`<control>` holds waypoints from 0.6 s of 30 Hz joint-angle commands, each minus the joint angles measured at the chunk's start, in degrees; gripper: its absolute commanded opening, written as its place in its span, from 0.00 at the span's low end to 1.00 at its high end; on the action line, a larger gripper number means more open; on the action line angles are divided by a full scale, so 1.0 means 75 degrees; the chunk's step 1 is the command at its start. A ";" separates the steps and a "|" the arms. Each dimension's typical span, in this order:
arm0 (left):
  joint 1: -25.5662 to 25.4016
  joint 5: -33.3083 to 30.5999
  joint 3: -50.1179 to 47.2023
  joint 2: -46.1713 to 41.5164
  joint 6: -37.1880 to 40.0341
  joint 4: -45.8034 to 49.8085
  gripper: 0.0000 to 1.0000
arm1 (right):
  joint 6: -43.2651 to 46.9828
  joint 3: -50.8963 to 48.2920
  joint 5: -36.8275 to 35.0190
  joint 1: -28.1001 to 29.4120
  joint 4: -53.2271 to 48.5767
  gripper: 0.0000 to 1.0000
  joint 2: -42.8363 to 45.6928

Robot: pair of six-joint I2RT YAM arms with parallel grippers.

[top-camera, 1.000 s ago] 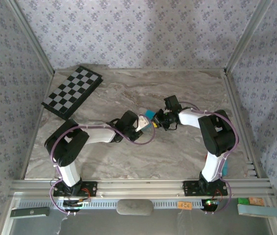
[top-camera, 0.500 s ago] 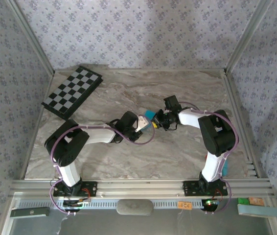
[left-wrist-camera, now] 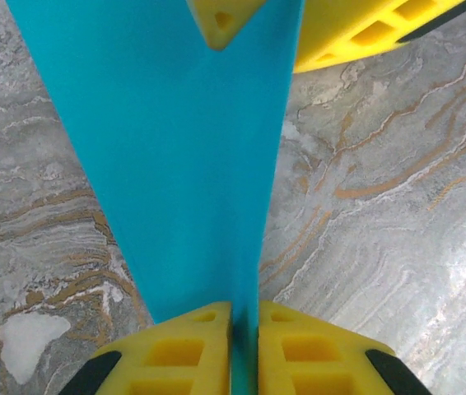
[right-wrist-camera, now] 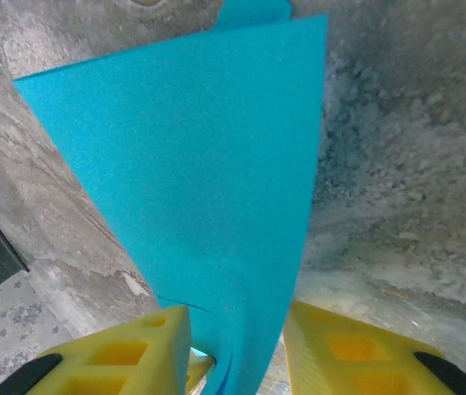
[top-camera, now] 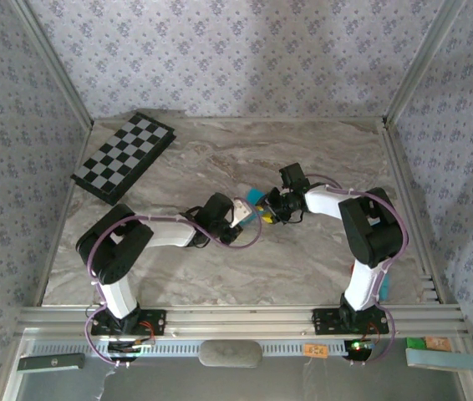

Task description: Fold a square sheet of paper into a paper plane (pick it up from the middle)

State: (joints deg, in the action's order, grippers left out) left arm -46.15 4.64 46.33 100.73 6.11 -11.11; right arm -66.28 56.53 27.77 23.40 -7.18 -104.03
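Turquoise paper (top-camera: 256, 196) between left tool (top-camera: 247, 209) and right tool (top-camera: 267, 207), checkerboard (top-camera: 124, 157) well apart

Right gripper (top-camera: 270, 209) edged slightly toward the left gripper (top-camera: 246, 212), which dipped a little; gap between them narrowed.

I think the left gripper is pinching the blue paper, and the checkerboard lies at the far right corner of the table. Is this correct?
Not quite. The checkerboard lies at the far left corner of the table, as the top external view shows. The rest holds: the left gripper is pinching the blue paper.
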 commanded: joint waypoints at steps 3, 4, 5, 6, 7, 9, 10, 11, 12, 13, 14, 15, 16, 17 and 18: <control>-0.0055 0.0233 -0.0233 0.0105 -0.0336 -0.0347 0.13 | 0.0241 0.0163 -0.0420 -0.0068 -0.0505 0.46 0.0448; -0.0054 0.0242 -0.0266 0.0116 -0.0388 -0.0387 0.14 | 0.0276 0.0164 -0.0486 -0.0073 -0.0537 0.48 0.0493; -0.0050 0.0260 -0.0305 0.0138 -0.0439 -0.0453 0.13 | 0.0315 0.0141 -0.0546 -0.0100 -0.0531 0.50 0.0560; -0.0050 0.0287 -0.0334 0.0150 -0.0483 -0.0487 0.13 | 0.0351 0.0118 -0.0632 -0.0116 -0.0535 0.52 0.0645; -0.0049 0.0303 -0.0373 0.0163 -0.0549 -0.0545 0.13 | 0.0438 0.0084 -0.0737 -0.0121 -0.0540 0.53 0.0723; -0.0053 0.0379 -0.0452 0.0193 -0.0683 -0.0654 0.13 | 0.0589 -0.0002 -0.0924 -0.0170 -0.0510 0.56 0.0915; -0.0046 0.0414 -0.0498 0.0204 -0.0757 -0.0711 0.13 | 0.0680 -0.0065 -0.0999 -0.0195 -0.0422 0.57 0.1034; -0.0047 0.0464 -0.0526 0.0218 -0.0838 -0.0777 0.13 | 0.0758 -0.0181 -0.1050 -0.0212 -0.0271 0.58 0.1152; -0.0055 0.0498 -0.0561 0.0242 -0.0919 -0.0828 0.13 | 0.0806 -0.0274 -0.1086 -0.0245 -0.0155 0.58 0.1267; -0.0053 0.0559 -0.0606 0.0263 -0.0995 -0.0881 0.13 | 0.0858 -0.0422 -0.1101 -0.0258 0.0077 0.58 0.1397; -0.0040 0.0606 -0.0639 0.0280 -0.1086 -0.0939 0.13 | 0.0912 -0.0554 -0.1128 -0.0280 0.0240 0.59 0.1517; -0.0036 0.0643 -0.0666 0.0296 -0.1157 -0.0987 0.12 | 0.0960 -0.0640 -0.1162 -0.0288 0.0325 0.59 0.1590; -0.0020 0.0713 -0.0688 0.0324 -0.1242 -0.1008 0.12 | 0.1057 -0.0749 -0.1170 -0.0298 0.0467 0.59 0.1691; 0.0003 0.0782 -0.0699 0.0350 -0.1328 -0.1029 0.12 | 0.1130 -0.0834 -0.1171 -0.0315 0.0562 0.59 0.1750; 0.0021 0.0828 -0.0716 0.0374 -0.1409 -0.1057 0.11 | 0.1156 -0.0905 -0.1183 -0.0317 0.0624 0.59 0.1809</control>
State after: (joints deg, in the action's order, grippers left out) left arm -46.09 7.62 42.57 101.47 -1.45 -20.18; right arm -60.31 51.42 20.71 21.32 -4.80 -92.07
